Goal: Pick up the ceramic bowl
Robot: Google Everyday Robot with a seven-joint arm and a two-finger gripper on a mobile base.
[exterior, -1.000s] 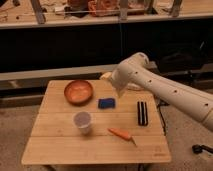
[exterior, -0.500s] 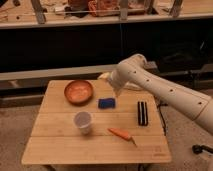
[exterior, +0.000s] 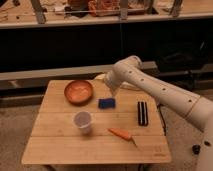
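Dim warm overhead light, soft blur overall; table [exterior: 60, 131] brightest, background dark; gripper [exterior: 113, 94] just above blue sponge [exterior: 106, 103] looks smeared.

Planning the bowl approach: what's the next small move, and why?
Probably shift the gripper sideways toward the round orange-brown ceramic bowl, then lower onto its rim. The gripper hangs open over the blue rectangular sponge, beside the bowl and not touching it. The bowl sits apart from the small white cup on the wooden slatted table.

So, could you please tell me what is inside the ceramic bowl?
The ceramic bowl looks empty: only its glossy mottled inside shows, and nothing covers it. The gripper hangs beside it, near the blue object.
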